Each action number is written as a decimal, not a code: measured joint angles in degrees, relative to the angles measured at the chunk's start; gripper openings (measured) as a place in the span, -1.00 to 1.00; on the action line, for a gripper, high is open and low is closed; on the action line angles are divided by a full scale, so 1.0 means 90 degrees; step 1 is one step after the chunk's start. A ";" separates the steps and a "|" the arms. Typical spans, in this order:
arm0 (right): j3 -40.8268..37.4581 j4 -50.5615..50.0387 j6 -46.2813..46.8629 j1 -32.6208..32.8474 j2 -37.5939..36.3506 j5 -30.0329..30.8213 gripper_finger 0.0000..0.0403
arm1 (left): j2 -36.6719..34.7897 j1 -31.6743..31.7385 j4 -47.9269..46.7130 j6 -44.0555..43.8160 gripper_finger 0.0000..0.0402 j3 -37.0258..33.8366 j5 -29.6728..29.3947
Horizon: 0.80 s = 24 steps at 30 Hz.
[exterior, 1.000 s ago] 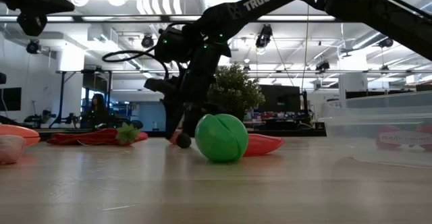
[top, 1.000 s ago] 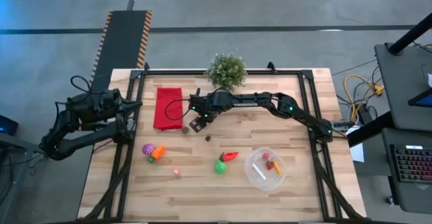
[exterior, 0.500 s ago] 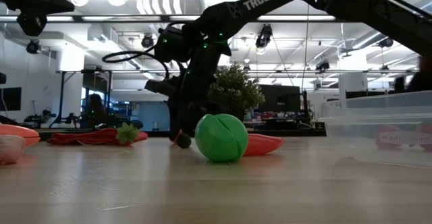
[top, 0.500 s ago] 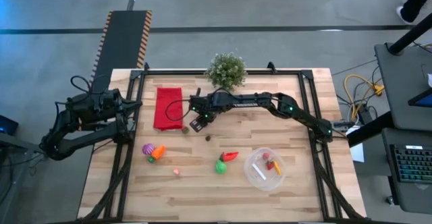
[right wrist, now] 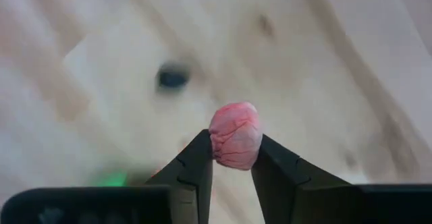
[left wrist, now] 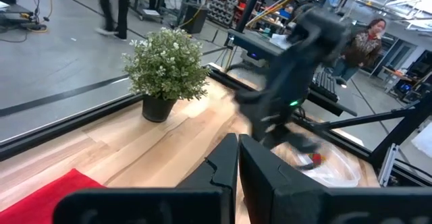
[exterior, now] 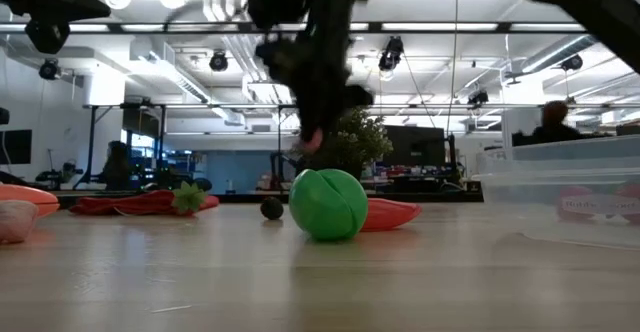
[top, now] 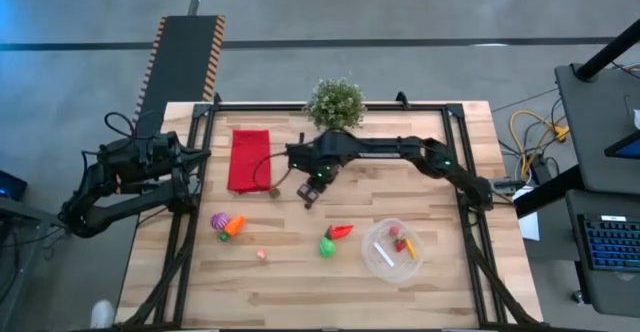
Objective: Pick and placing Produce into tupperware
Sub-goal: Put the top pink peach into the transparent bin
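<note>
Above the middle of the tabletop [top: 420,142], the right pincer [right wrist: 233,158] is pinching a small pink piece of produce [right wrist: 235,135] between its fingertips, holding it clear of the wood so it can be carried. Off to the side, the tupperware [top: 393,248] is sitting near the front right, already holding a few pieces, probably the drop-off point. Above the tabletop's left edge, the left pincer [left wrist: 237,158] is waiting with its fingers pressed together, holding nothing.

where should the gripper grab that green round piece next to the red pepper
Grip the green piece across its round middle, coming straight down from above. The red pepper sits close on its far side, toward the plant, so set the fingers on the two sides away from it.
</note>
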 joint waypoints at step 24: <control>-0.4877 0.0965 0.5148 0.2259 -0.3094 -0.0165 -0.52 | 0.0002 -0.0001 0.0005 0.0187 -1.00 -0.0002 0.0044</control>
